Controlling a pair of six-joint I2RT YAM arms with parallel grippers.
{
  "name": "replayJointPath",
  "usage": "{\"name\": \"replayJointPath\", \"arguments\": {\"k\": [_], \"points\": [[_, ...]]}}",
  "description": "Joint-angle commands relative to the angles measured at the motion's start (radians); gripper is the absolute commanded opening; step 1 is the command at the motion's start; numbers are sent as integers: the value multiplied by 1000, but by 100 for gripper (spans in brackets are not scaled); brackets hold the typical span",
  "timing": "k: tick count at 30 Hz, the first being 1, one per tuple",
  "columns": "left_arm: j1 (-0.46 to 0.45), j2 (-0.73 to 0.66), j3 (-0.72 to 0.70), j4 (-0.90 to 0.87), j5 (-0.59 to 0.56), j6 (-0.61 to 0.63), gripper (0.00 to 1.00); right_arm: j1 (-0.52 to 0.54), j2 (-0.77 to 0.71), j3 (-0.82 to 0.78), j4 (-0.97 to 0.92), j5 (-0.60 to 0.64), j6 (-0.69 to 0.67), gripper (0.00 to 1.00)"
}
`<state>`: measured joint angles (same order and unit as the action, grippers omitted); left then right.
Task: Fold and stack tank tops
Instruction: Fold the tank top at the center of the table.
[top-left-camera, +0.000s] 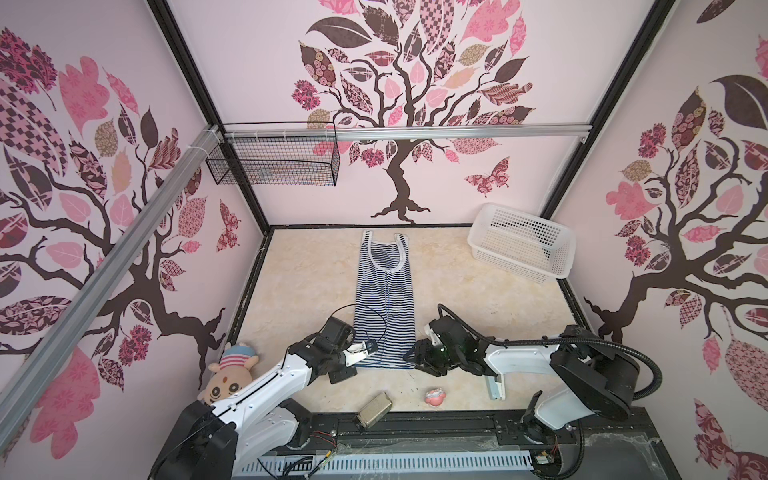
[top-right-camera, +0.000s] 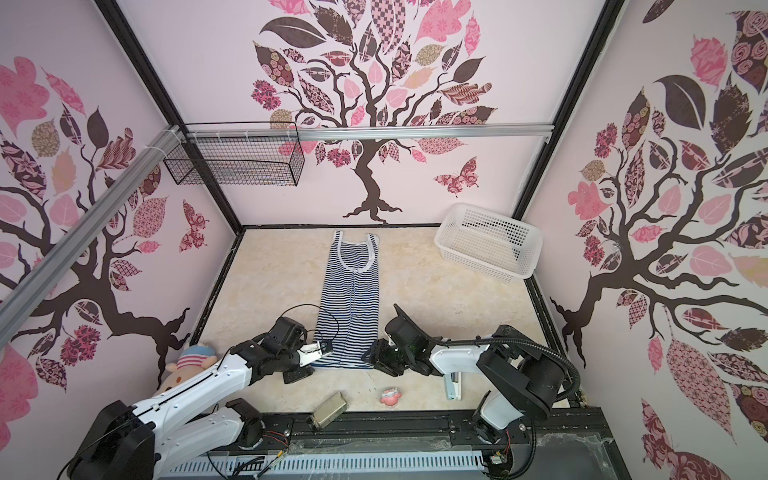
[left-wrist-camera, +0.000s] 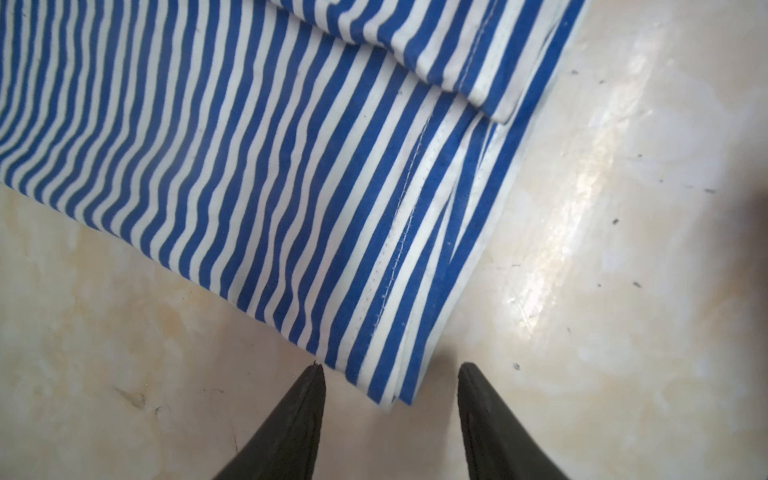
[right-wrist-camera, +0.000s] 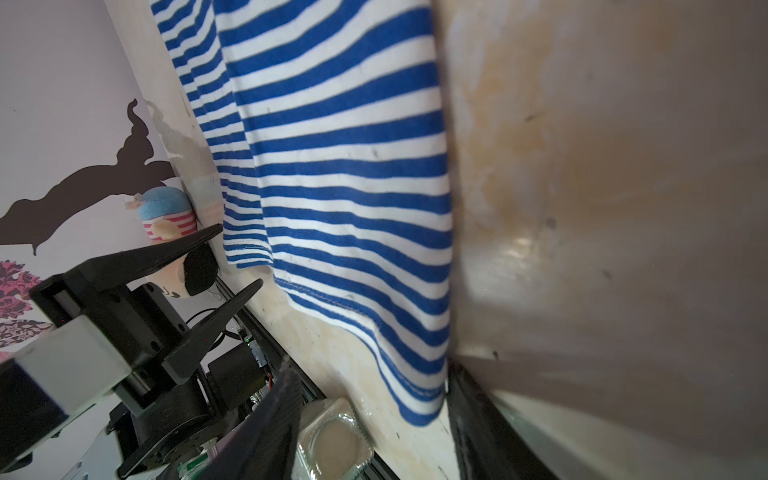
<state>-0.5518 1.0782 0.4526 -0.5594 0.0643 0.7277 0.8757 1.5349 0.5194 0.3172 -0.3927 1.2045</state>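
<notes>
The left gripper (top-left-camera: 369, 346) covers the hem corner of the tank top (top-left-camera: 384, 291) that lies farthest from the white basket (top-left-camera: 513, 259). The right gripper (top-left-camera: 409, 353) crowds the hem corner on the basket's side, and its dark fingertips are hard to pick out from above. The left arm cuts off half of a plush doll (top-left-camera: 230, 374).

In the left wrist view the left gripper (left-wrist-camera: 390, 365) is released, with black tips apart and the layered corner lying between them. In the right wrist view the right gripper (right-wrist-camera: 370, 363) is smeared by blur. Its jaws seem parted around the hem, gripping nothing.

The tank top (top-right-camera: 348, 299) has narrow navy-and-white stripes and is folded inward into a long strip. It lies flat on the table (top-left-camera: 478, 299), well apart from the basket. Its white-trimmed straps are level with the basket, and its stitched hem (left-wrist-camera: 399, 249) is farther from it.
</notes>
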Motion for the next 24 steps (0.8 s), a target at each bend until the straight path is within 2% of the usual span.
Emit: {"name": "replayJointPath", "arguments": {"k": [1,6,13,21,24], "points": [[-6,35,27,40,-7,-2,46,5,37,14,-37,5,9,58],[-7,37,18,60,-18,-12,36,5,39,14,-41,8,7,55],[-7,26,3,76,-21,-33,25,5,53,18,-43,5,4,39],[-7,19,14,48,-3,-42,12,6,31,22,-41,-6,-2,9],[-8,8,24,25,-1,-37,9,8,16,26,-44,-13,-12,2]]}}
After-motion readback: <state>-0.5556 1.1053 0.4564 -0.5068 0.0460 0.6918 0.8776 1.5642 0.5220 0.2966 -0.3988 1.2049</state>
